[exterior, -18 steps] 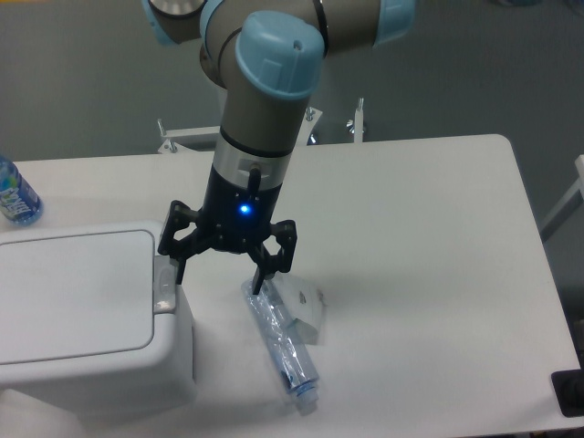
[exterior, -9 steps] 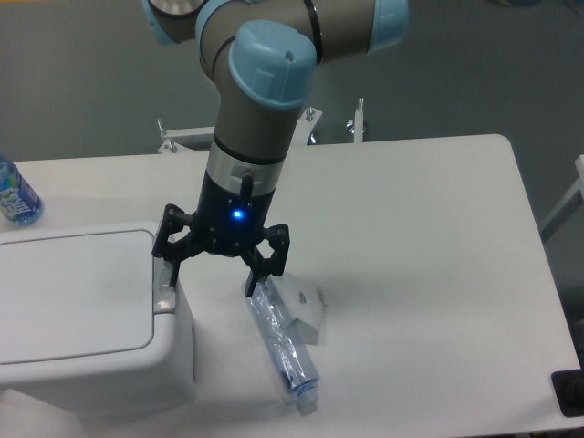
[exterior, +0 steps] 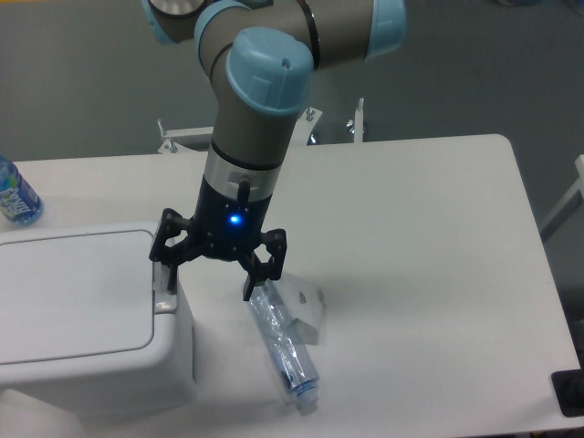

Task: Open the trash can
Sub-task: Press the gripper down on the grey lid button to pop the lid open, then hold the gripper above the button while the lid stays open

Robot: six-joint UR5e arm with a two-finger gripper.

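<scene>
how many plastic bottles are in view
2: a crushed clear bottle lying on the table right of the trash can, and a blue-labelled bottle at the far left edge, partly cut off.

White trash can, black fingers, clear crushed bottle, white table

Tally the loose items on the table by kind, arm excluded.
Trash can: 1, white, lid shut
Crushed clear bottle: 1, lying flat
Blue-labelled bottle: 1, at the left edge
Small white object: 1, beside the crushed bottle, kind unclear
Total: 4
</scene>
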